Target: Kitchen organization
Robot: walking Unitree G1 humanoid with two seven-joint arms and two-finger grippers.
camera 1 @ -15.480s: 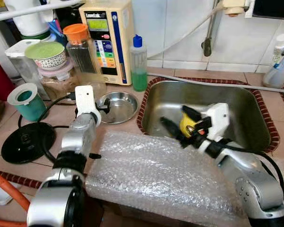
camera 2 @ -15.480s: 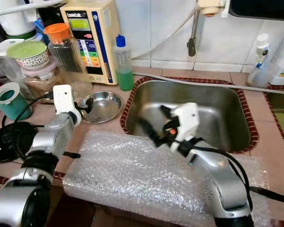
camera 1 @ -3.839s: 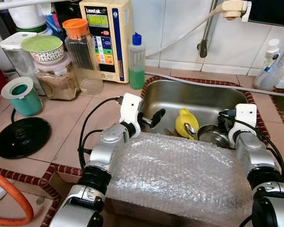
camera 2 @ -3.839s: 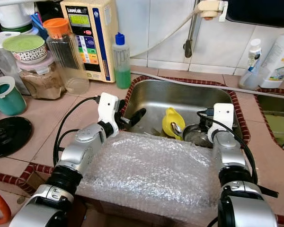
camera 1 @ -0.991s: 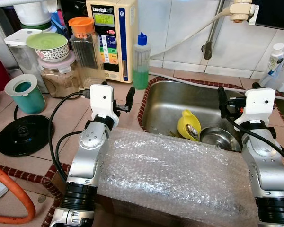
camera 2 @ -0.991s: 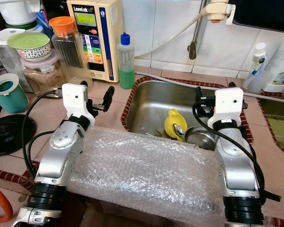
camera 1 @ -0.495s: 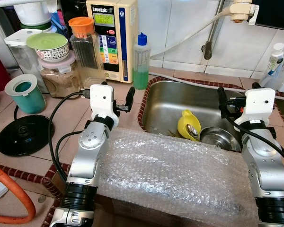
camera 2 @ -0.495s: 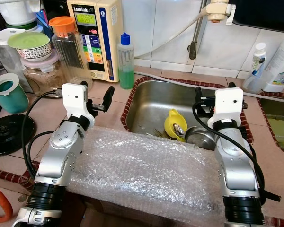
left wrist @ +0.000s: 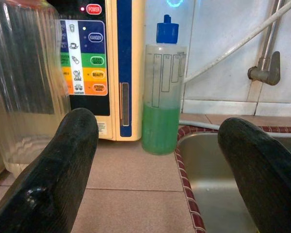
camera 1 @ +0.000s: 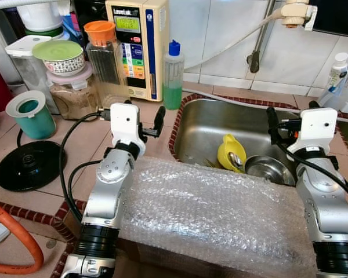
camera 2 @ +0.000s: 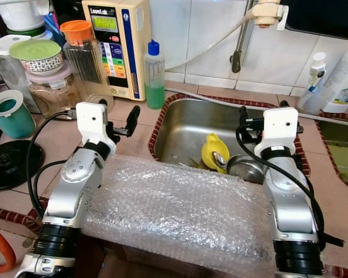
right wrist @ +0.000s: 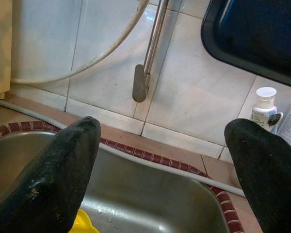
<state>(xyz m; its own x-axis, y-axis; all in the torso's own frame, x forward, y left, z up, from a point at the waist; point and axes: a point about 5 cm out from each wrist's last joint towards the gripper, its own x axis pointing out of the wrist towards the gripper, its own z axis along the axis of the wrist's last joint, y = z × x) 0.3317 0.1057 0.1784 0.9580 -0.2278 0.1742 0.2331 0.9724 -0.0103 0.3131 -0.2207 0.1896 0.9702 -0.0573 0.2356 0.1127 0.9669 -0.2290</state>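
Left eye view: steel bowl [camera 1: 265,167] in sink [camera 1: 203,124], below the right gripper's spread, empty fingers [left wrist: 63,160].

One steel bowl [camera 1: 269,168], one yellow cup [camera 1: 228,152], one green-liquid bottle [camera 1: 172,75], two lidded jars [camera 1: 106,63].

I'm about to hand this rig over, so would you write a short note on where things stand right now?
Left gripper: open, holding nothing, raised over the counter beside the sink's left rim.
Right gripper: open, holding nothing, raised above the sink's right side.
In the sink: a yellow cup with a spoon, next to a steel bowl.
Bubble wrap lies over the counter's front edge.
Done: bowl and cup are in the sink.
Left: jars, the soap bottle and the teal cup remain on the counter; what comes next is unclear.
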